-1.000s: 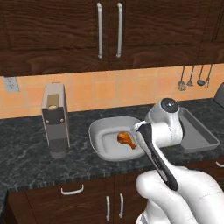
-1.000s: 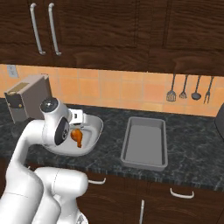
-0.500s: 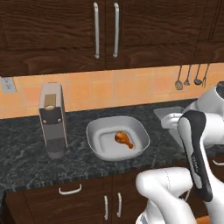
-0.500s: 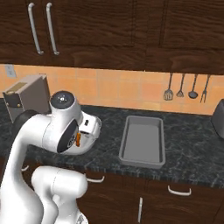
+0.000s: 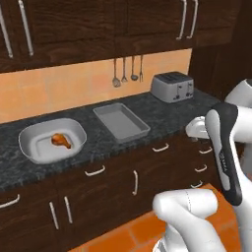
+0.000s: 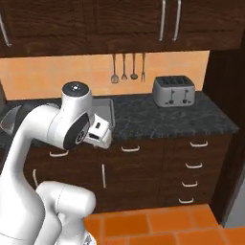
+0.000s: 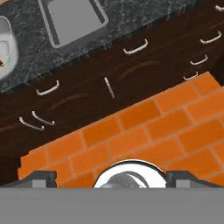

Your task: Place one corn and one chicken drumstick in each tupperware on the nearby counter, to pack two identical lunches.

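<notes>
pointing down at the orange floor (image 7: 144, 131), jaws spread wide.

one glossy chicken drumstick (image 5: 61, 141) in pale tub (image 5: 30, 139), grey tray (image 5: 121, 121) beside

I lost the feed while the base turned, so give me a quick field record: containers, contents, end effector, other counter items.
pale tub: on the counter, left side
pale tub contents: one chicken drumstick
grey tray: right of the tub, nothing in it
end effector: open, holding nothing, off the counter and looking down over the orange floor
toaster: far right on the counter
corn: none seen
</notes>
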Robot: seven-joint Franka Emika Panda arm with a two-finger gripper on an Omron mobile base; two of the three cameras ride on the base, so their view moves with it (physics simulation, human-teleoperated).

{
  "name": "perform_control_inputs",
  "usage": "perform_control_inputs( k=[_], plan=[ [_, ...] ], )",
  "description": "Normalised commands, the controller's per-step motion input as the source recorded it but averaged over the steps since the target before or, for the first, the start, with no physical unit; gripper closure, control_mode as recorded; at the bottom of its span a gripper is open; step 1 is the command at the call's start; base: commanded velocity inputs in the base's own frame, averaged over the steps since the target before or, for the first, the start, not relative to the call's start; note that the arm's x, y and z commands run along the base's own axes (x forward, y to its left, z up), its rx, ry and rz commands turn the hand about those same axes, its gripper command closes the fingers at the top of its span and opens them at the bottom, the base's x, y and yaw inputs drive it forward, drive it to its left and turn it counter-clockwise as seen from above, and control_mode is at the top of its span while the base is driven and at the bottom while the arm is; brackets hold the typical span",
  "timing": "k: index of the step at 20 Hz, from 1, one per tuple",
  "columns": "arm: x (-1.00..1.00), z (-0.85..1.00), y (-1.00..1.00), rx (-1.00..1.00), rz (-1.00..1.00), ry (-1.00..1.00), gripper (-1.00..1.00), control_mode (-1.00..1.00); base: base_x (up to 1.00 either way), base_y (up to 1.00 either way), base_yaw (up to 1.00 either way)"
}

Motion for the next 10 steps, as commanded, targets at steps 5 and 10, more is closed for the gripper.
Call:
perform_control_inputs(
  k=[5,10],
  plan=[
    [0.0,0.0,0.0,0.0,0.0,0.0,-1.0,1.0,-0.26,-0.9,-0.7],
    [0.0,0.0,0.0,0.0,0.0,0.0,-1.0,1.0,0.11,-1.0,-0.6]
  ],
)
